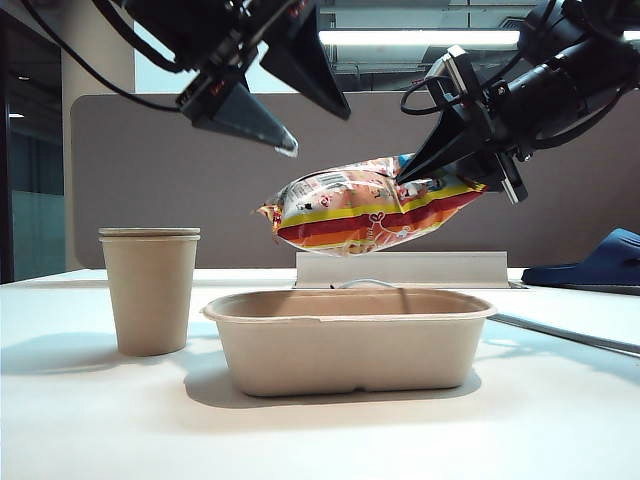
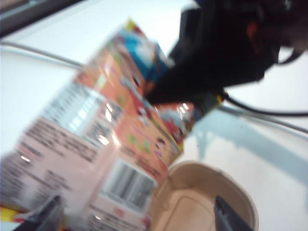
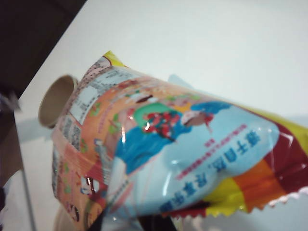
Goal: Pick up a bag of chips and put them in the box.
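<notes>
- bag of chips [image 1: 365, 210] is held in the air above the box [image 1: 348, 340], clear of it, tilted with the held end higher on the right of the exterior view.
- right gripper [image 1: 405, 177] is clamped on the bag's upper right end; fingers are closed narrow on the foil there, arm reaching in from the upper right.
- in the right wrist view the bag [image 3: 168, 149] fills most of the frame: pink-orange face, blue patch, yellow and red edge with a crimped seam; the gripper's own fingers are mostly hidden under it.
- left gripper [image 1: 290, 95] is seen at upper left of the exterior view, above and just left of the bag, jaws spread wide, nothing held; not touching the bag.
- in the left wrist view the left gripper's fingertips [image 2: 230, 219] are seen well apart, the bag [image 2: 96, 144] and box rim [image 2: 211, 173] lying between and beyond them; view is blurred.
- right arm is seen in the same view as a dark mass [image 2: 221, 53] on the bag's far end.
- box is standing empty on the white table [image 1: 560, 400], near centre.
- paper cup [image 1: 150, 290] is standing upright left of the box, apart from it.
- dark blue slipper-like object [image 1: 600, 265] is lying at far right on the table edge.
</notes>
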Tool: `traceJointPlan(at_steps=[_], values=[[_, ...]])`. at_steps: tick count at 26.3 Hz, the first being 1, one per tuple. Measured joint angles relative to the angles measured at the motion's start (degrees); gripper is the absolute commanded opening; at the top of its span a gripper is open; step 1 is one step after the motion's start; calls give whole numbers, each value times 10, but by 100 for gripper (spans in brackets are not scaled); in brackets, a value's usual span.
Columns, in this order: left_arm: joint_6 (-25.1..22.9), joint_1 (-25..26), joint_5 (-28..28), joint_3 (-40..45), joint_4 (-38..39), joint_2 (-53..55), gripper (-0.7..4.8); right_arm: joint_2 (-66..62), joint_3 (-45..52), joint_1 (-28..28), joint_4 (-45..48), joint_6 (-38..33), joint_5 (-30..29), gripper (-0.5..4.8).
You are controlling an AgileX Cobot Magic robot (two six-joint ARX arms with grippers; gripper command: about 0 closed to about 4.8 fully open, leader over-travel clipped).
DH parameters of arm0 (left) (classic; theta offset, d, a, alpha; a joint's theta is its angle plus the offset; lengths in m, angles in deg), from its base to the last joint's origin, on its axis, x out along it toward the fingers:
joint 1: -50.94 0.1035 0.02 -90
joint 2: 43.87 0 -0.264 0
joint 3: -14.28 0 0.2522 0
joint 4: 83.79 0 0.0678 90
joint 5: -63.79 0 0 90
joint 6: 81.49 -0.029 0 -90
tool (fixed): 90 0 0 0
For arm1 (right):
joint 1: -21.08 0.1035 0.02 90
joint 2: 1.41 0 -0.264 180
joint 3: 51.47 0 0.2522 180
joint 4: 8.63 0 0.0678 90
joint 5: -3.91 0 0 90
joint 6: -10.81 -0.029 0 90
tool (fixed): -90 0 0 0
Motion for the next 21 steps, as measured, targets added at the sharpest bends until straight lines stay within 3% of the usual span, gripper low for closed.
traceJointPlan(at_steps=[10, 21], values=[[30, 10, -7, 0, 0, -35, 404, 30, 1, 0, -104, 50, -11, 75], [49, 9, -43, 0, 0, -41, 404, 133, 52, 1, -96, 57, -12, 75]])
